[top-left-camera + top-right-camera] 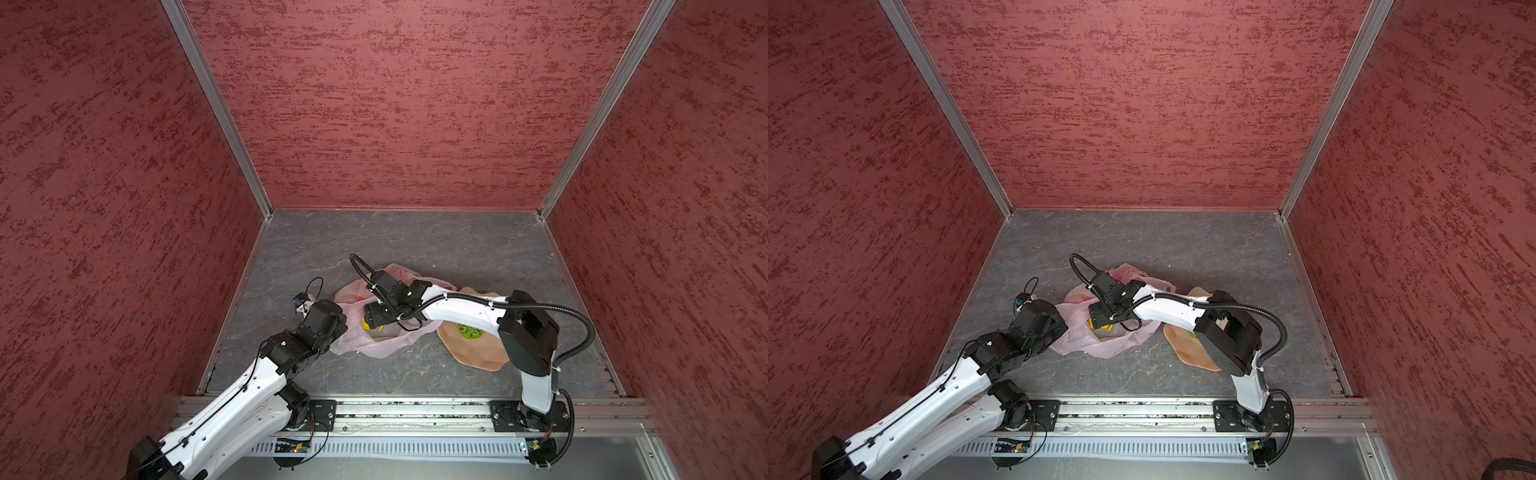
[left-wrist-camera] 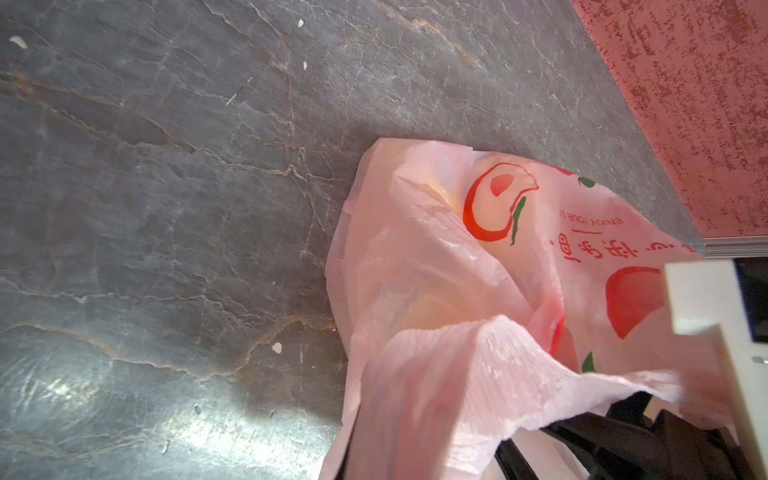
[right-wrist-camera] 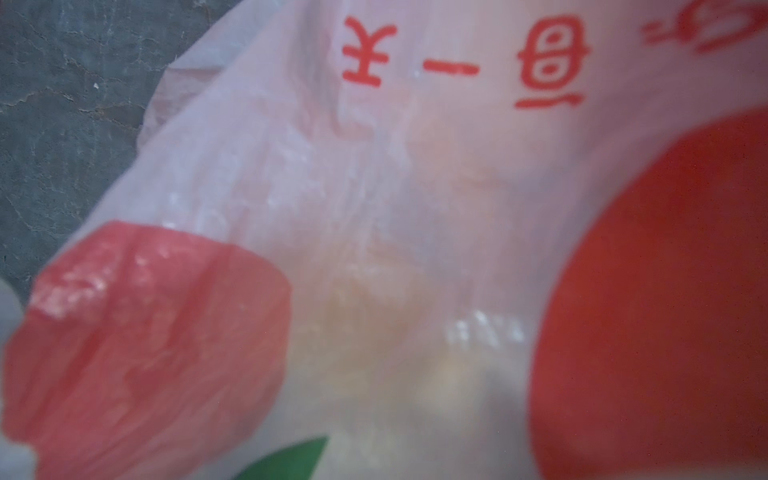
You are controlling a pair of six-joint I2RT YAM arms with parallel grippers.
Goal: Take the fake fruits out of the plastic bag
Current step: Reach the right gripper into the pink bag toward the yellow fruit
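Top view: green ball (image 1: 470, 331); wrist views: printed bag (image 2: 436, 257).

The plastic bag (image 3: 374, 187) fills nearly the whole view, so close that its pale pink, translucent film is blurred. A large solid red print (image 3: 665, 311) covers one side of it. Red characters (image 3: 548, 62) run in a row just beside that red print. Well apart from the red print lies a second red patch (image 3: 145, 332), crinkled and catching small glints. Between the two a pale yellow shape (image 3: 374, 324) shows faintly through the film, too soft to name. A green leaf mark (image 3: 286, 461) sits near the crinkled patch. Beyond the bag's edge, on the side farthest from the red print, is the grey veined surface (image 3: 62, 104).
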